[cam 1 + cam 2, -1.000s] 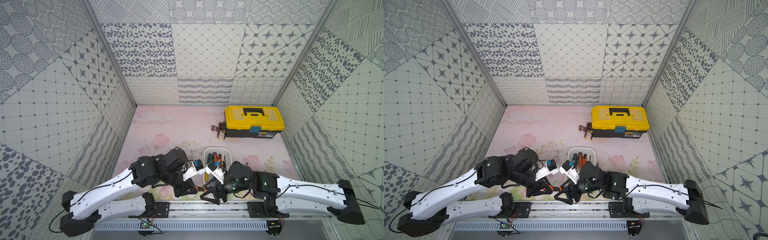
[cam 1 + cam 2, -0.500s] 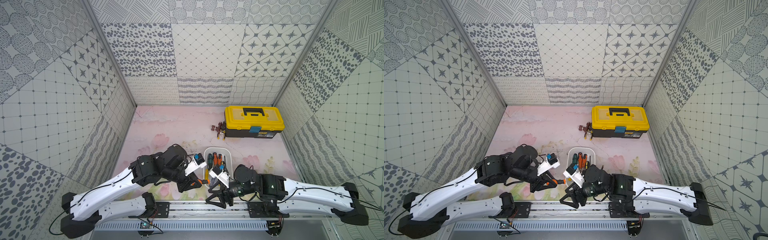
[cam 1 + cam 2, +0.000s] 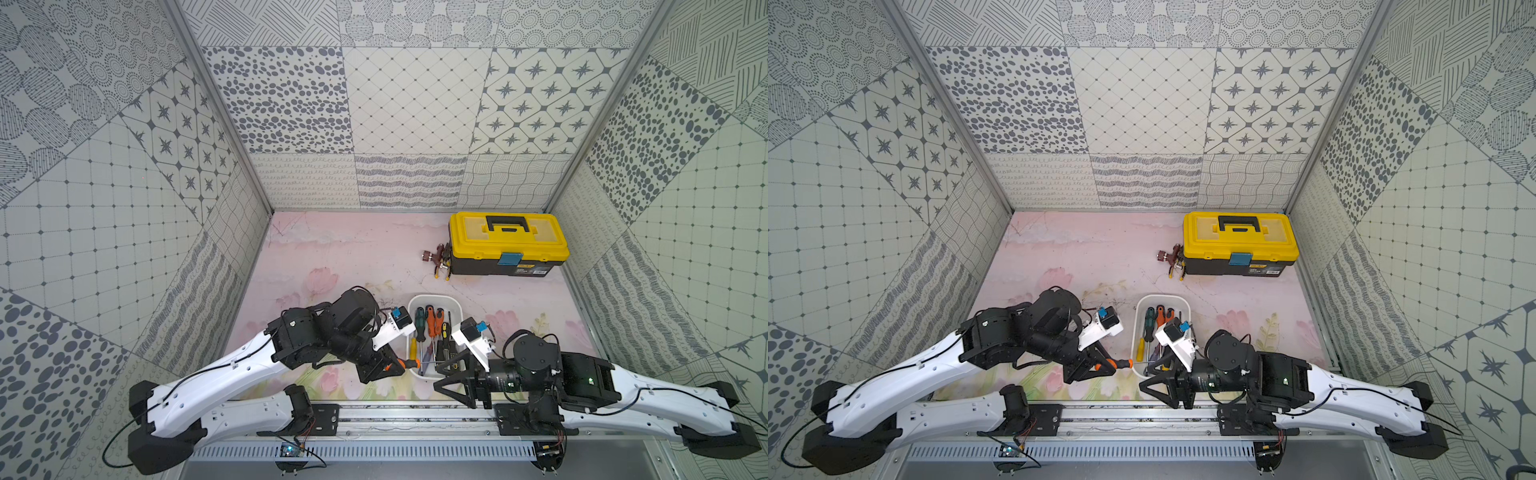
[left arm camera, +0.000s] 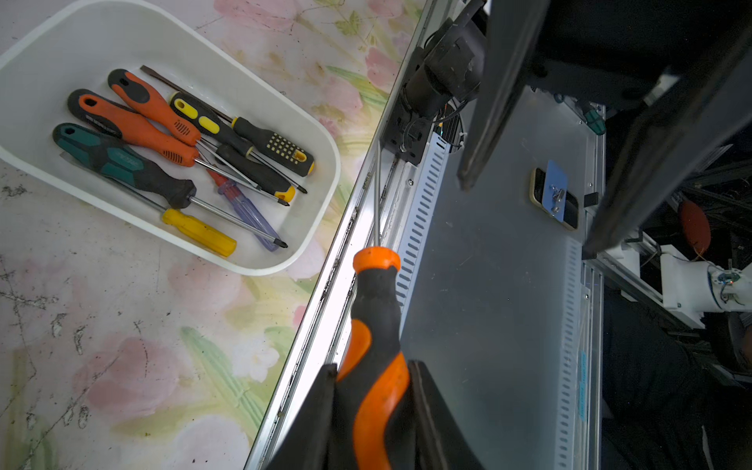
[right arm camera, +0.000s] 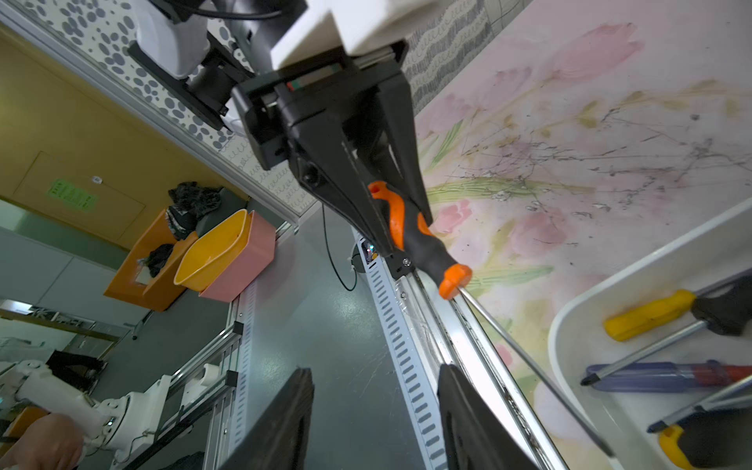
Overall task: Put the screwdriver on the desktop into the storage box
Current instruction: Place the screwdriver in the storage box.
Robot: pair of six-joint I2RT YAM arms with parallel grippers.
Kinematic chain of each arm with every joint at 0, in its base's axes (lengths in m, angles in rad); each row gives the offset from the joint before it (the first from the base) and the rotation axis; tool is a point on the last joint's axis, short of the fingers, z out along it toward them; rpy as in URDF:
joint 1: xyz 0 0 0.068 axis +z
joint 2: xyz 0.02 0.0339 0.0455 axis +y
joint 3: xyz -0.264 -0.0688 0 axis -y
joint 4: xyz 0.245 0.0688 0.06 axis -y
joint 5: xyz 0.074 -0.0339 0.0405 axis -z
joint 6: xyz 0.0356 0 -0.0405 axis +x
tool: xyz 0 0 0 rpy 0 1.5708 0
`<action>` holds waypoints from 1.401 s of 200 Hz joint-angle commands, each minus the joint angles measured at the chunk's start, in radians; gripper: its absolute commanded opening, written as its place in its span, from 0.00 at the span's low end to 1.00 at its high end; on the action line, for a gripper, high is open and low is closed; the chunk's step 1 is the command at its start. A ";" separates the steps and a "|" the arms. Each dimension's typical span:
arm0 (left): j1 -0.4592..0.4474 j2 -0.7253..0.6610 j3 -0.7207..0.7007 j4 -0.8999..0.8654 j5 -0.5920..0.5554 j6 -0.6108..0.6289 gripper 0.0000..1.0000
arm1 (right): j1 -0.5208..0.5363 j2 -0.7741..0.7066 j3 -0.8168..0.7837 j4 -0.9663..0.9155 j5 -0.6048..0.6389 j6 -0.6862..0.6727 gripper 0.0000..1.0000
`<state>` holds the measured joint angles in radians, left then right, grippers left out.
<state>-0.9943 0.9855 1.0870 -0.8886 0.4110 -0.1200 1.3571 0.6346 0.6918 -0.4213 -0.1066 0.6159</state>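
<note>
An orange-and-black screwdriver is held level well above the desktop. My left gripper is shut on its handle. The thin shaft points at the near end of the white storage box, where several screwdrivers lie. My right gripper hangs open and empty over the front rail, facing the shaft's tip.
A yellow-lidded black toolbox stands at the back right, with a small cluster of brown tools against its left side. The metal front rail runs along the desktop's near edge. Patterned walls close in three sides.
My right gripper has drawn back from the left one toward the right, and its jaws have narrowed. The left gripper has shifted slightly toward the box with the screwdriver.
</note>
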 commanded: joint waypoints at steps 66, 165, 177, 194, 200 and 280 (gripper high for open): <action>0.000 -0.005 0.005 -0.014 0.133 0.059 0.00 | -0.006 0.063 0.035 -0.032 0.090 -0.045 0.48; 0.002 -0.030 0.010 0.020 0.008 0.028 0.00 | -0.004 0.217 0.052 0.056 -0.070 -0.036 0.00; 0.005 -0.041 0.006 0.052 -0.066 0.001 0.17 | -0.004 0.195 0.044 0.055 -0.032 -0.022 0.00; 0.007 -0.067 -0.014 0.146 -0.173 -0.065 0.62 | -0.004 0.165 0.025 0.051 0.032 0.007 0.00; 0.007 -0.077 -0.023 0.181 -0.219 -0.091 0.67 | -0.004 0.156 0.015 0.046 0.061 0.017 0.00; 0.008 -0.241 -0.268 0.596 -0.592 -0.328 0.99 | -0.107 0.249 -0.086 -0.109 0.410 0.478 0.00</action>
<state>-0.9905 0.7734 0.8879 -0.5594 0.0437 -0.3016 1.2842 0.8196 0.6189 -0.4953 0.1837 0.8818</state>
